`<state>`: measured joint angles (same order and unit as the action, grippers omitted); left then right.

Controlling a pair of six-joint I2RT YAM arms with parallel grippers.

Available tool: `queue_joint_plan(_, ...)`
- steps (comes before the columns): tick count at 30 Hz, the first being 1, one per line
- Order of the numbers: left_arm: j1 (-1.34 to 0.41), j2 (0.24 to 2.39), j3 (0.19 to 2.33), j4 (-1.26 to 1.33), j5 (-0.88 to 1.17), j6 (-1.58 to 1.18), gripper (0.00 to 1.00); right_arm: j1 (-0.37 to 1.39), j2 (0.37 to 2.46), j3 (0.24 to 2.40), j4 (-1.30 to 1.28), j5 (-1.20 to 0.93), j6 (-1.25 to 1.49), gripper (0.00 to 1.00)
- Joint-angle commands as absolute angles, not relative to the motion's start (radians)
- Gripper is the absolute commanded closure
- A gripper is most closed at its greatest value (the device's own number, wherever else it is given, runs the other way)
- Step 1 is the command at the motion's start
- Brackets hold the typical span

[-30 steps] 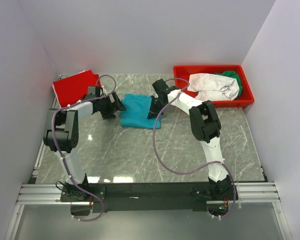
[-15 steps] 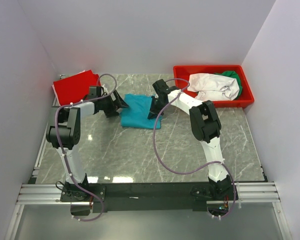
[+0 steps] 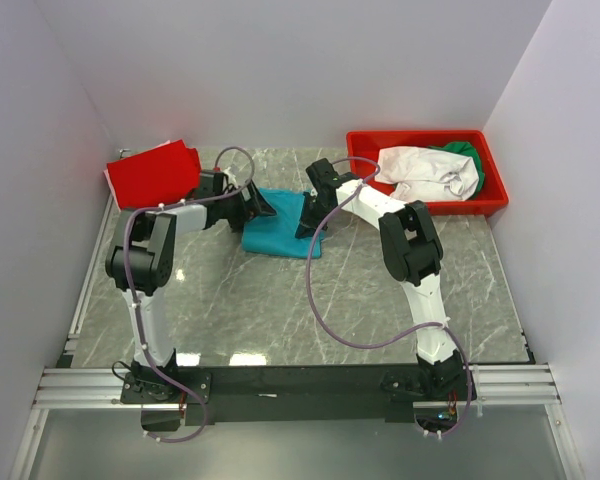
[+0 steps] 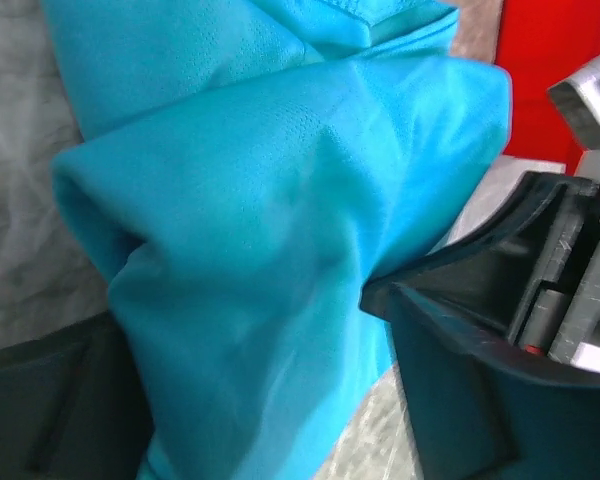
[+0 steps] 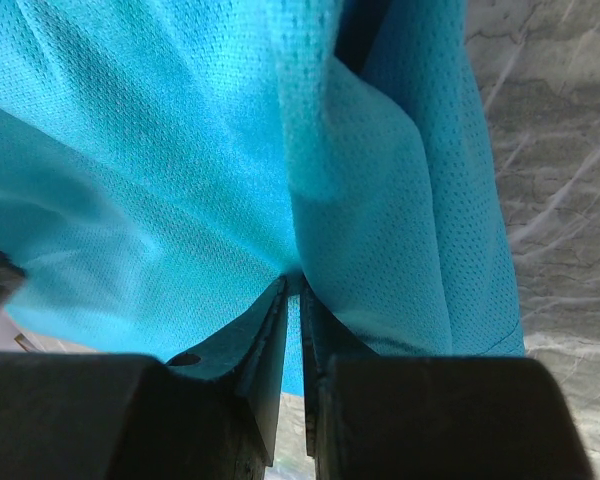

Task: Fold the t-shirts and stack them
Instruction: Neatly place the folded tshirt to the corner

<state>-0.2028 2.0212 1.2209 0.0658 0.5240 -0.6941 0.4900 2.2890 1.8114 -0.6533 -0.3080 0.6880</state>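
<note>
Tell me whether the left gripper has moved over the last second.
Yes. The left gripper moved right, away from the folded red t-shirt at the table's back-left corner, reaching open over the teal t-shirt's left edge.

Teal t-shirt [image 3: 280, 232] between both grippers, red t-shirt [image 3: 152, 173] far left, red bin [image 3: 490, 200] right.

Over the last second the left tool [image 3: 263, 205] has travelled toward the right tool [image 3: 305, 228], its fingers still open around its edge of the soft teal cloth t-shirt [image 3: 280, 232]. The shirt, on the bench, lies about as wide as before between the two tools, with a fold raised at the left one.
</note>
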Motion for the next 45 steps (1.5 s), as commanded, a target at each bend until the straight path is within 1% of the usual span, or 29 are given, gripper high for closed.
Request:
queue_joint_plan(1,-0.233,2.103,1.221,-0.057,0.459,-0.676,0.16,0.485,2.273,1.778,-0.686,-0.282,0.684,0.83)
queue_joint_plan(3,-0.236,2.111,1.232,-0.078,0.442,-0.680,0.25,0.485,2.269,1.772,-0.686,-0.282,0.680,0.83)
queue_joint_plan(4,-0.236,2.117,1.233,-0.084,0.437,-0.680,0.36,0.485,2.269,1.770,-0.684,-0.282,0.680,0.83)
queue_joint_plan(6,-0.239,2.120,1.239,-0.104,0.414,-0.677,0.47,0.485,2.266,1.766,-0.681,-0.282,0.681,0.83)
queue_joint_plan(7,-0.241,2.120,1.241,-0.110,0.408,-0.673,0.59,0.485,2.264,1.764,-0.681,-0.282,0.681,0.83)
queue_joint_plan(9,-0.241,2.121,1.250,-0.133,0.388,-0.661,0.70,0.486,2.264,1.769,-0.683,-0.284,0.680,0.83)
queue_joint_plan(10,-0.241,2.120,1.256,-0.141,0.376,-0.657,0.84,0.485,2.263,1.770,-0.684,-0.284,0.681,0.83)
queue_joint_plan(11,-0.242,2.120,1.272,-0.155,0.367,-0.644,0.90,0.485,2.260,1.772,-0.686,-0.284,0.678,0.82)
queue_joint_plan(12,-0.241,2.117,1.279,-0.176,0.347,-0.637,1.00,0.485,2.255,1.776,-0.687,-0.284,0.677,0.81)
queue_joint_plan(13,-0.241,2.114,1.288,-0.189,0.338,-0.631,1.00,0.485,2.252,1.778,-0.690,-0.278,0.675,0.79)
queue_joint_plan(14,-0.239,2.112,1.311,-0.202,0.327,-0.615,1.00,0.485,2.240,1.781,-0.693,-0.275,0.670,0.73)
queue_joint_plan(16,-0.239,2.103,1.342,-0.262,0.270,-0.589,1.00,0.485,2.226,1.790,-0.706,-0.262,0.658,0.65)
queue_joint_plan(17,-0.239,2.099,1.377,-0.279,0.247,-0.560,1.00,0.485,2.211,1.795,-0.713,-0.249,0.649,0.56)
queue_joint_plan(20,-0.236,2.080,1.451,-0.343,0.180,-0.503,1.00,0.485,2.172,1.807,-0.744,-0.206,0.617,0.48)
queue_joint_plan(25,-0.221,2.077,1.580,-0.446,0.106,-0.414,1.00,0.485,2.096,1.761,-0.769,-0.146,0.580,0.47)
queue_joint_plan(29,-0.203,2.115,1.739,-0.536,0.060,-0.342,1.00,0.483,2.019,1.688,-0.750,-0.141,0.578,0.46)
queue_joint_plan(32,-0.189,2.141,1.820,-0.558,0.031,-0.284,1.00,0.483,1.987,1.638,-0.736,-0.147,0.584,0.46)
queue_joint_plan(45,-0.110,2.308,2.227,-0.675,-0.035,-0.180,1.00,0.483,1.944,1.559,-0.724,-0.153,0.598,0.47)
